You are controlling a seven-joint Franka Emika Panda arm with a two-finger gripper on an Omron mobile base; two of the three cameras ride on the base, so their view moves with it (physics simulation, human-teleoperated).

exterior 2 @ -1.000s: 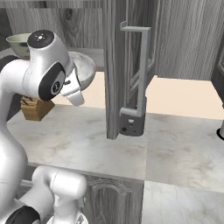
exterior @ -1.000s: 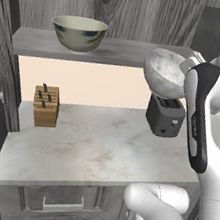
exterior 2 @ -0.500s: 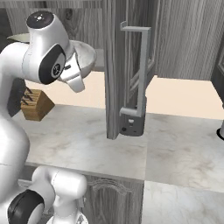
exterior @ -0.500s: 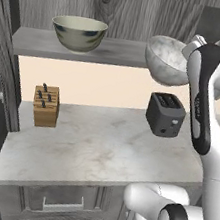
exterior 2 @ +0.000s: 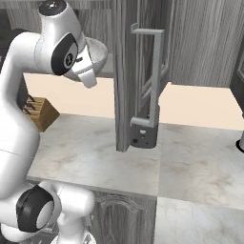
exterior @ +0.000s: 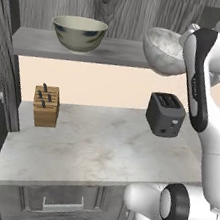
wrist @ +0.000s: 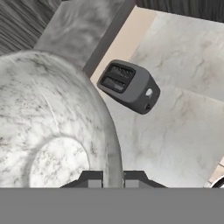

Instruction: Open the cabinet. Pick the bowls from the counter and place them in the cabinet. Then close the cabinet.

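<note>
The gripper (wrist: 113,177) is pinched shut on the rim of the marbled bowl (wrist: 52,127), one finger inside the wall and one outside, as the hand view shows at its 6 o'clock edge. In the left base view the marbled bowl (exterior: 165,50) hangs in the air at about 1 o'clock, level with the cabinet's grey shelf (exterior: 116,52) and just in front of its right end; a second ago it sat lower, just above the toaster (exterior: 165,114), so it has been lifted up to shelf height and is now tipped less. That puts the carry close to its end: what is left, by my reading, is a push inward over the shelf and a release. The beige-olive bowl (exterior: 78,32) already stands upright on the shelf at 11 o'clock, well apart from the held one, so there is room. Below, the counter (exterior: 100,151) carries the toaster at 3 o'clock and a knife block (exterior: 46,105) at 9 o'clock, with no bowl left on it. In the right base view the cabinet door (exterior 2: 138,71) stands open, edge-on, near 12 o'clock, and will need shutting afterwards.
</note>
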